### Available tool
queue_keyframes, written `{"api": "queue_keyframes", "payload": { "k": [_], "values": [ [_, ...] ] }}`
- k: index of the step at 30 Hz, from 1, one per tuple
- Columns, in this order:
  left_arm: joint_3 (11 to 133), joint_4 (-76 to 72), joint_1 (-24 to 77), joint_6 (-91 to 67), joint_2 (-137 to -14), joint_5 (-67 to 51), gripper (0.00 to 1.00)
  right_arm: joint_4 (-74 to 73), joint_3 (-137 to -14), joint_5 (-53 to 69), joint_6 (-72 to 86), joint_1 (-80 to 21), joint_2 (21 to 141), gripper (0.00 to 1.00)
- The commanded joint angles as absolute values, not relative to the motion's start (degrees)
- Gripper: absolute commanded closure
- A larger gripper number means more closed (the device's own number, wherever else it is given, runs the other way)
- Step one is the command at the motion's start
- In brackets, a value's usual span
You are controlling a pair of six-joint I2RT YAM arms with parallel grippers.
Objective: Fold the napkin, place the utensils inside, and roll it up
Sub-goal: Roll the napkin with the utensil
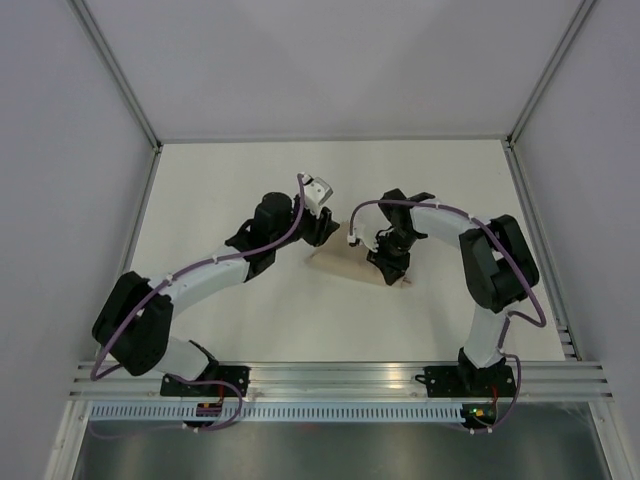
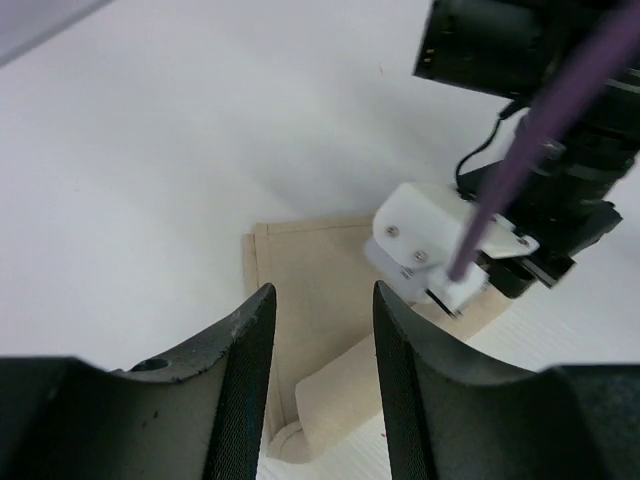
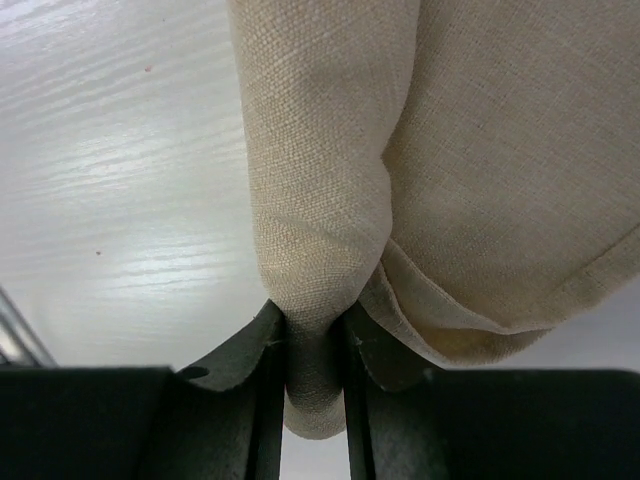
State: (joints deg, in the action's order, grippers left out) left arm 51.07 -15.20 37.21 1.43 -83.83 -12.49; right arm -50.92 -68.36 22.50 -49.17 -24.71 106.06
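Pinching napkin (image 3: 330, 200) cloth, right jaws' grip shows only wrist-side; left jaws spread above it.

white table (image 1: 250, 320), grey walls (image 1: 60, 150), aluminium rail (image 1: 340, 375) along its near edge.

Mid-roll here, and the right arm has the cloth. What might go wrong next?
1. The right gripper pinches only a bunched fold of the napkin. Lifting or pulling may drag it or loosen the roll.
2. The left gripper is open above the flat part, so nothing pins that side.
3. The fork is not visible, so it might slide out of an open end unnoticed.
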Motion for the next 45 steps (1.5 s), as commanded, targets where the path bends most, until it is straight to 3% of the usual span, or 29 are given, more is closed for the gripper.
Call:
{"api": "queue_keyframes", "payload": {
  "k": [1, 10, 19, 20, 30, 41, 45],
  "values": [
    [45.19, -25.92, 39.37, -0.53, -79.99, -6.68, 0.51, -64.06, -74.50, 24.52, -51.50, -21.46, 114.06, 0.82],
    [42.71, -26.28, 56.24, 14.66, -84.45, 9.57, 0.48, -82.70, -90.08, 32.17, -60.99, -16.00, 135.07, 0.81],
    [48.42, -25.57, 63.63, 28.54, -98.08, 16.70, 0.45, -83.06, -91.23, 29.80, -62.05, -15.38, 139.04, 0.80],
    [48.51, -26.79, 63.98, 29.43, -98.69, 16.87, 0.33, -82.97, -91.40, 29.88, -61.96, -15.29, 139.13, 0.80],
    [51.68, -25.67, 67.14, 37.25, -103.62, 14.50, 0.23, -82.53, -93.34, 30.32, -60.91, -14.41, 139.66, 0.80],
    [57.03, -20.49, 67.41, 39.03, -111.70, 11.52, 0.25, -82.44, -93.95, 30.50, -61.17, -13.97, 139.75, 0.80],
    [60.02, -14.16, 65.92, 37.27, -113.55, 7.58, 0.42, -82.35, -94.04, 30.76, -61.17, -13.97, 139.48, 0.80]
  ]
}}
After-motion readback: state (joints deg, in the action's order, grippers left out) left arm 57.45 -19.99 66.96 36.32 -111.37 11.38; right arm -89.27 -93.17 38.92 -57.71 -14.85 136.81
